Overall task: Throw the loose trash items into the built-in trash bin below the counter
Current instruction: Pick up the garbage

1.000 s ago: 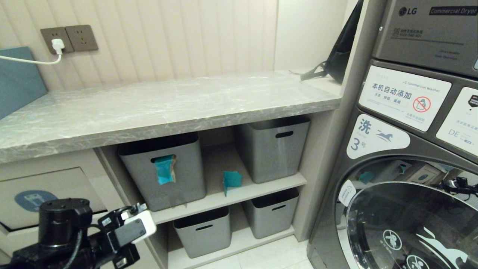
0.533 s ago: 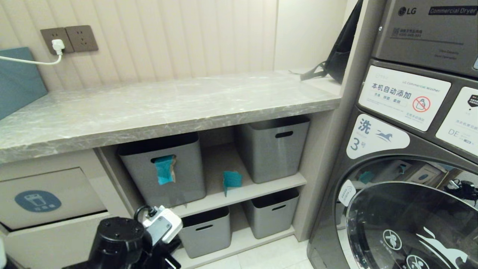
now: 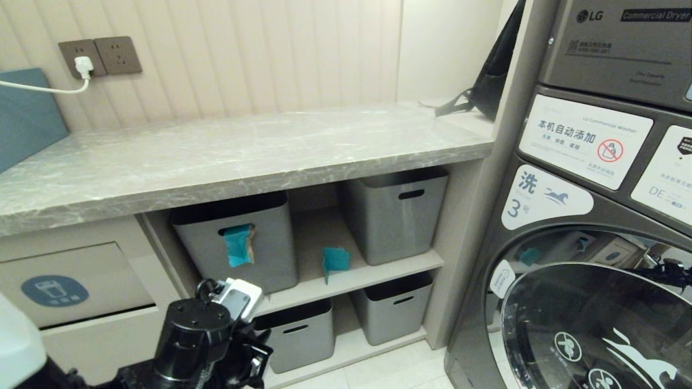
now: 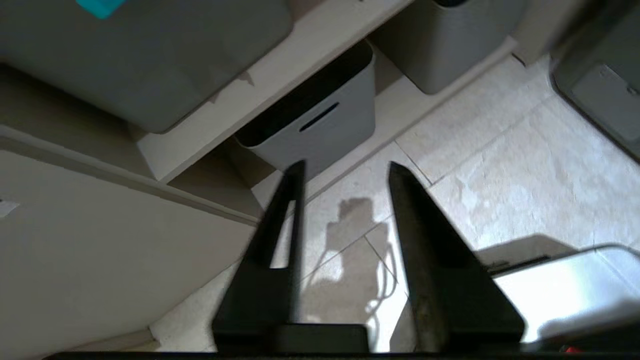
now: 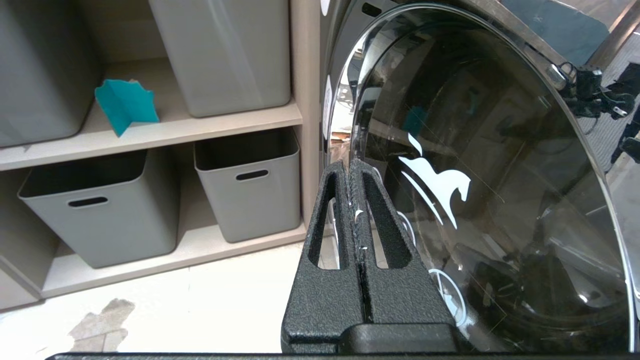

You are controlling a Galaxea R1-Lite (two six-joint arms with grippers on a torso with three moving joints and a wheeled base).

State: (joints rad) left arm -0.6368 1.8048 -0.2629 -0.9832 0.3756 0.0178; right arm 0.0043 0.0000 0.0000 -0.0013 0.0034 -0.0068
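Observation:
One teal wrapper (image 3: 239,246) hangs from the handle slot of the upper left grey box. A second teal wrapper (image 3: 335,261) (image 5: 126,105) stands on the middle shelf between the two upper boxes. The trash bin flap (image 3: 70,283), with its blue sticker, sits under the counter (image 3: 216,156) at the left. My left arm (image 3: 200,335) is low, just right of the flap. Its gripper (image 4: 345,170) is open and empty, pointing down at the floor tiles in front of a lower grey box (image 4: 320,125). My right gripper (image 5: 349,164) is shut on nothing beside the washer door.
Grey storage boxes (image 3: 394,213) fill the two shelves under the counter. The washer (image 3: 584,302) with its glass door stands at the right. A blue-grey box (image 3: 24,116) leans at the counter's far left and a black bag (image 3: 486,81) at its right end.
My left arm has swung from in front of the bin flap to the right, toward the bottom shelf. The flap with its sticker now shows in full.

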